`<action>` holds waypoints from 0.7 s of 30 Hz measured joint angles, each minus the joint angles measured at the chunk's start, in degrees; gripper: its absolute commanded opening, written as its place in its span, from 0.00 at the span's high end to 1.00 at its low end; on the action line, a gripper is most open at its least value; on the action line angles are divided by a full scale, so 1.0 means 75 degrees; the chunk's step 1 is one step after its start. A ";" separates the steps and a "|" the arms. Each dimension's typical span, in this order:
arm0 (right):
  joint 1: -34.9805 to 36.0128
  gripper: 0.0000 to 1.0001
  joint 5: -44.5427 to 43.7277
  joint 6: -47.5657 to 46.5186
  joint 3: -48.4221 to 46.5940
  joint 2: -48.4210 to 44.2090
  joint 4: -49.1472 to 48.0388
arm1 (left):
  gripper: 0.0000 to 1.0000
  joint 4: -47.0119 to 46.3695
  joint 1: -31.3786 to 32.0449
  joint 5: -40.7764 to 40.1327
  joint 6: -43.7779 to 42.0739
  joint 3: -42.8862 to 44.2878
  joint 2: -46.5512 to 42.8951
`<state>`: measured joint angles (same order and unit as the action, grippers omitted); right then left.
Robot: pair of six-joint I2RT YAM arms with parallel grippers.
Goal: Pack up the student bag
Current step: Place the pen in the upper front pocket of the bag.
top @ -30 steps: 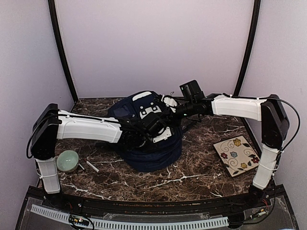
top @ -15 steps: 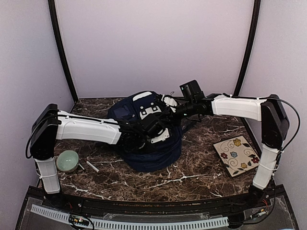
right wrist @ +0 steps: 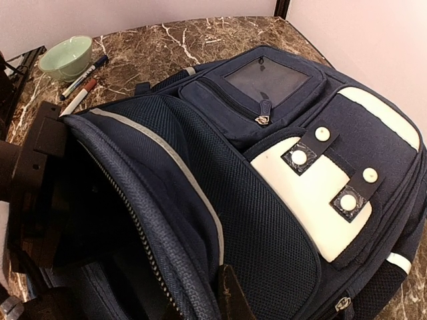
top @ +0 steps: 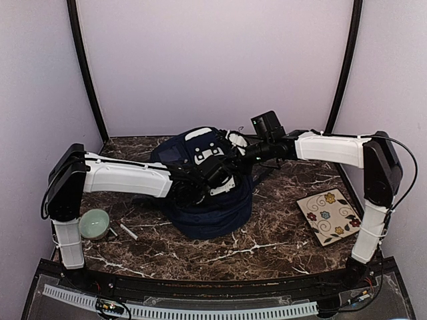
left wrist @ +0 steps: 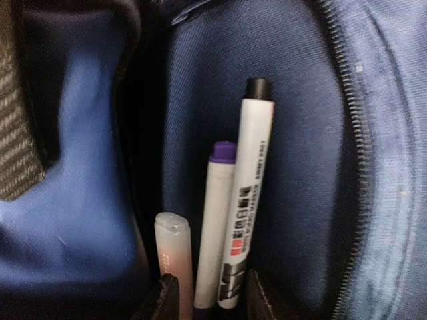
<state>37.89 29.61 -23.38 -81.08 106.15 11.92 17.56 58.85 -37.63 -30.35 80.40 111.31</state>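
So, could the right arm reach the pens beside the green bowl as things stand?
Probably not: the right gripper is shut on the opening edge of the student bag, and the pens lie at the far left, beyond the bag and the left arm.

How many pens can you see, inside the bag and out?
5. Three stand inside the student bag: black-capped pen, purple-capped pen, pale-capped pen. Two lie on the table beside the green bowl: blue-capped pen, red-capped pen. Others may be hidden inside.

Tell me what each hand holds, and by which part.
The right hand pinches the bag by its zippered opening edge. The left hand is inside it, two pens between its jaws; a grip cannot be told.
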 measured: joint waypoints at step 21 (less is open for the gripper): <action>-0.0111 1.00 0.0248 0.0047 0.0000 -0.0038 0.0012 | 0.63 0.2646 0.1134 0.1422 0.2841 -0.1209 -0.3675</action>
<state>37.06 31.46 -23.03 -81.08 105.86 12.01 37.41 67.35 -26.96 -9.04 71.33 83.74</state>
